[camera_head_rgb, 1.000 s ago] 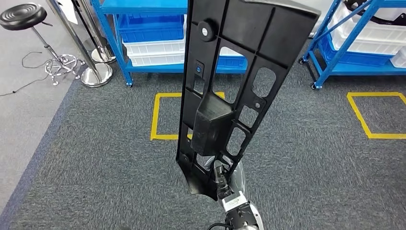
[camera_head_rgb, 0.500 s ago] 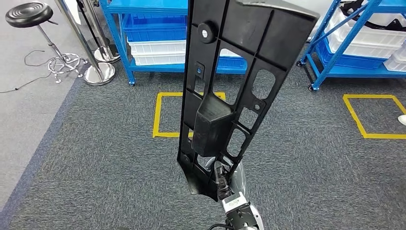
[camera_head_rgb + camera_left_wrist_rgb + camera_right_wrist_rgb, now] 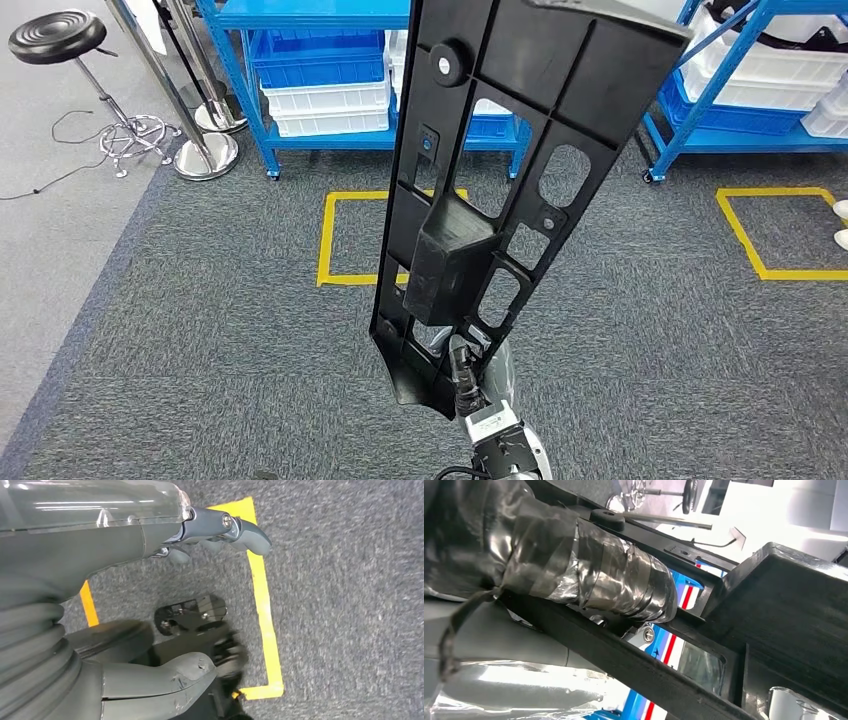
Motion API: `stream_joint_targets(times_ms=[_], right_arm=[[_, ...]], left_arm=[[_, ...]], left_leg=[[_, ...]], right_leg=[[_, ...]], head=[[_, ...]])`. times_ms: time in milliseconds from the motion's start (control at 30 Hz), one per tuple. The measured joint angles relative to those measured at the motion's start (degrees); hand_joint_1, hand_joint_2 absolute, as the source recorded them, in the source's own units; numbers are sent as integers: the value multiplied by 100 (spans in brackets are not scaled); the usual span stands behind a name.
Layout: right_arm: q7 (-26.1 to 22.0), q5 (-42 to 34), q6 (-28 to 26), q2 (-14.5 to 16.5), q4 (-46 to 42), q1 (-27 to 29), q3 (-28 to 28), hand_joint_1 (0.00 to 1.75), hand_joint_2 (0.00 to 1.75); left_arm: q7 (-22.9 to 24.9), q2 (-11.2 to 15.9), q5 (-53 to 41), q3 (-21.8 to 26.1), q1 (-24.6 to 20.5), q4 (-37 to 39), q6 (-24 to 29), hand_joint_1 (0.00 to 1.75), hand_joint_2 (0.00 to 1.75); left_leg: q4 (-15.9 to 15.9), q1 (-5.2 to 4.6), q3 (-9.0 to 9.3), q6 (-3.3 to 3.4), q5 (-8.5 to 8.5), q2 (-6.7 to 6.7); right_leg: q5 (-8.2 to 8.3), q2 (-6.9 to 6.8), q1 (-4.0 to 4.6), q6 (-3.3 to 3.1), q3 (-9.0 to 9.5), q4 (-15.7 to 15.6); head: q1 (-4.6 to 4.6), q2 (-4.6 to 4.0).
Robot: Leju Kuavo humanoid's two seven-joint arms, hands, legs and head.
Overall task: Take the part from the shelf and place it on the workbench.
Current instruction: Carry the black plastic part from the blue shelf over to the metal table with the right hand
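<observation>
The part (image 3: 500,180) is a long black plastic panel with ribs, cut-outs and a boxy lump at its middle. It stands nearly upright in front of me in the head view. My right hand (image 3: 466,372) grips its lower end from below. In the right wrist view a tape-wrapped finger (image 3: 594,580) lies across a rib of the part (image 3: 784,605). My left hand (image 3: 150,580) hangs over the carpet with fingers (image 3: 235,527) and thumb (image 3: 165,682) apart, holding nothing.
Blue shelves (image 3: 300,15) with white and blue bins (image 3: 320,70) stand at the back left and back right (image 3: 760,90). A black stool (image 3: 55,35) and chrome post bases (image 3: 205,155) are at far left. Yellow squares (image 3: 330,240) mark the grey carpet.
The whole view has shifted a little, so the camera moved. The part stays in my right hand, its upper end now slightly further right in the picture.
</observation>
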Motion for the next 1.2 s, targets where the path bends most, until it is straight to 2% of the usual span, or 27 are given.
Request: stream_joint_targets(times_ms=[33, 133, 167, 233, 300, 333, 367, 400, 467, 533, 567, 600, 667, 733, 800, 833, 867, 900, 933, 1000, 1033, 1067, 1133, 1167, 1200], right_arm=[[1, 2, 4, -1, -3, 0, 0, 175, 0], [2, 9, 13, -2, -13, -1, -1, 175, 0], [2, 13, 15, -2, -16, 0, -2, 175, 0], [-1, 35, 19, -4, -24, 1, -4, 175, 0], [-4, 88, 24, -10, -30, 5, -4, 175, 0], [-5, 120, 25, -13, -31, 11, -4, 175, 0], [-6, 149, 25, -16, -31, 17, -4, 175, 0], [-6, 171, 25, -17, -31, 23, -4, 175, 0], [-6, 198, 25, -18, -38, 27, -4, 175, 0], [-8, 212, 24, -19, -50, 30, -4, 175, 0], [-9, 215, 23, -20, -57, 33, -4, 175, 0], [-10, 219, 23, -20, -65, 37, -4, 175, 0], [-10, 224, 23, -17, -85, 43, -4, 175, 0], [-12, 234, 22, -15, -101, 49, -4, 175, 0], [-13, 240, 21, -15, -106, 58, -5, 175, 0], [-12, 240, 21, -15, -107, 61, -5, 175, 0], [-11, 242, 21, -15, -107, 64, -6, 175, 0], [-10, 245, 22, -15, -107, 65, -7, 175, 0], [-8, 249, 22, -15, -107, 66, -7, 175, 0], [-4, 261, 23, -15, -112, 67, -7, 175, 0], [-3, 271, 23, -16, -120, 67, -7, 175, 0], [-3, 279, 24, -16, -128, 68, -8, 175, 0], [-3, 291, 25, -17, -140, 68, -9, 175, 0], [-3, 291, 25, -18, -142, 68, -9, 175, 0], [-3, 292, 25, -18, -144, 68, -9, 175, 0]], left_arm=[[1, 1, -3, -7, -2, 0, 0, 0, 175], [3, 0, -8, -27, 4, 0, 0, 0, 175], [3, -2, -9, -33, 2, 0, 0, 0, 175], [3, -6, -12, -44, -5, 0, -6, 0, 175], [13, -4, -11, -51, -2, 0, -15, 0, 175], [26, -3, -8, -52, 1, 0, -14, 0, 175], [43, -1, -2, -52, 4, 0, -6, 0, 175], [57, 1, 3, -51, 3, 0, 3, 0, 175], [71, -1, 12, -51, -3, 0, 17, 0, 175], [75, -9, 15, -51, -13, 0, 29, 0, 175], [80, -12, 19, -51, -15, 0, 39, 0, 175], [85, -14, 24, -51, -16, 0, 54, 0, 175], [96, -13, 32, -51, -14, 0, 85, 0, 175], [107, -10, 33, -51, -17, 0, 103, 0, 175], [117, -9, 33, -51, -20, 0, 105, 0, 175], [121, -8, 33, -51, -17, 0, 105, 0, 175], [127, -8, 32, -51, -11, 0, 105, 0, 175], [133, -8, 32, -51, -4, 0, 106, 0, 175], [138, -8, 31, -51, 0, 0, 107, 0, 175], [147, -8, 25, -52, -14, 0, 109, 0, 175], [152, -8, 21, -52, -25, 0, 111, 0, 175], [157, -8, 17, -52, -32, 0, 113, 0, 175], [165, -8, 16, -52, -31, 0, 116, 0, 175], [168, -8, 16, -51, -27, 0, 117, 0, 175], [171, -8, 16, -51, -27, 0, 117, 0, 175]], left_leg=[[-165, -6, 65, 24, 40, -5], [-205, -13, 42, 129, 75, -12], [-219, -7, 36, 172, 101, -9], [-242, 8, 16, 247, 143, -1], [-238, 1, -22, 277, 160, -7], [-234, -4, -37, 280, 167, -22], [-231, -9, -47, 278, 173, -48], [-230, -13, -50, 272, 180, -85], [-230, -14, -46, 251, 196, -168], [-229, -4, -66, 200, 220, -251], [-237, 9, -80, 165, 236, -284], [-253, 15, -92, 124, 255, -321], [-241, 11, -119, 61, 247, -327], [93, -4, -278, 19, 17, -219], [810, 7, -605, -27, -372, -118], [1137, 17, -754, -52, -500, -101], [1295, 27, -823, -74, -526, -85], [1233, 39, -784, -91, -449, -65], [950, 53, -623, -105, -288, -22], [152, 67, -180, -103, 13, 194], [-108, 64, -41, -74, 92, 269], [-224, 58, 10, -36, 114, 311], [-213, 38, -32, 57, 135, 213], [-220, 38, -39, 101, 158, 162], [-228, 39, -48, 147, 186, 109]], right_leg=[[-2, 2, 10, 28, -20, 25], [16, 6, 8, 117, -59, 48], [-40, 8, 0, 147, -86, 111], [-340, 12, -19, 199, -270, 535], [-725, 13, -27, 231, -601, 1284], [-814, 13, -32, 237, -716, 1554], [-788, 16, -35, 231, -728, 1618], [-658, 27, -36, 213, -623, 1452], [-299, 156, -23, 127, -178, 650], [-126, 281, 10, 36, 128, 60], [-124, 301, 25, 7, 167, -32], [-107, 257, 41, -8, 168, -52], [-45, 165, -1, -35, 202, -162], [22, 50, -47, -65, 241, -277], [35, -68, -38, -83, 235, -286], [33, -125, -36, -80, 215, -270], [28, -180, -37, -76, 189, -244], [21, -229, -39, -68, 162, -215], [12, -278, -44, -54, 141, -182], [-23, -370, -32, 8, 126, -109], [-41, -409, -19, 49, 127, -78], [-53, -446, -3, 89, 130, -57], [-53, -523, -6, 156, 140, -52], [-81, -512, -23, 190, 136, -24], [-163, -441, -44, 219, 103, 65]], head=[[1, 1], [1, 1], [2, 0], [2, 0], [3, 0], [2, 0], [2, 0], [2, 0], [2, 0], [3, 0], [3, 0], [3, 0], [2, 1], [-1, 1], [-2, 0], [-3, 0], [-2, 0], [-3, 0], [-3, 0], [-2, 0], [-2, 0], [-2, 0], [-1, 0], [-1, 0], [-1, 0]])
